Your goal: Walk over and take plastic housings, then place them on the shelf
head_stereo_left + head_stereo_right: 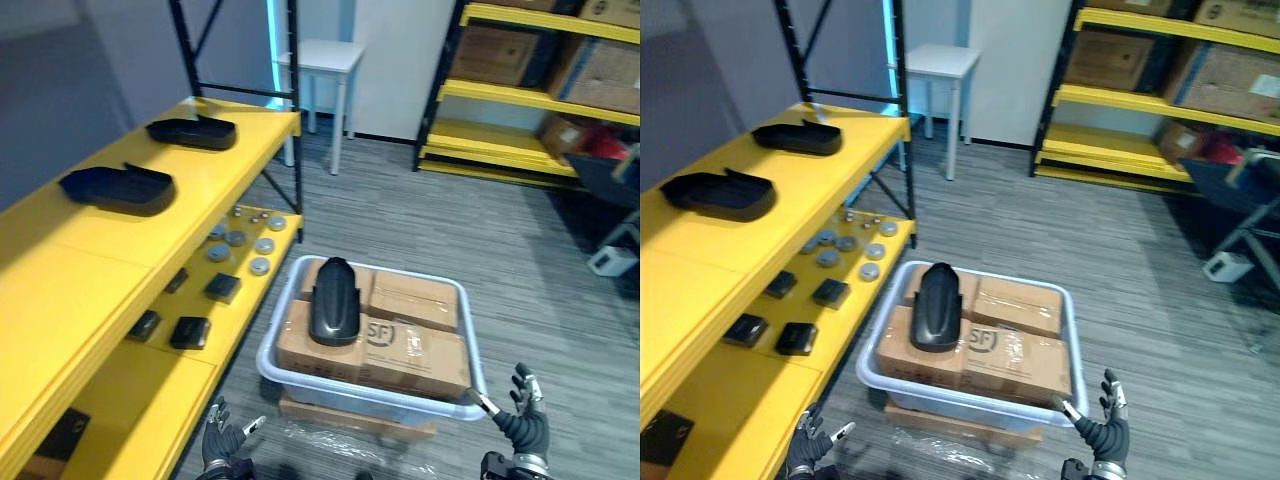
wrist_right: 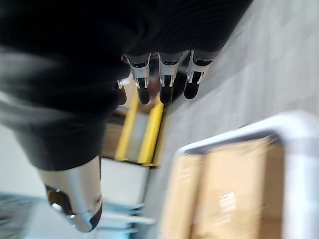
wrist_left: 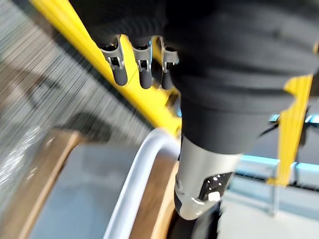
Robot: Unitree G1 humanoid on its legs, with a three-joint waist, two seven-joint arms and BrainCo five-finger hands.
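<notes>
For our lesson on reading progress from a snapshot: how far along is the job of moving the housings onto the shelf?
Done: a near housing and a far housing lie on the shelf. In hand: nothing; the left hand and right hand are open, low beside the bin. Left: a third housing lies on the boxes in the bin, to be picked up and shelved.

Plastic housing atop cardboard boxes in white tub, near centre. Yellow shelf, left, carries near housing and far housing. Left hand, right hand spread, empty.
</notes>
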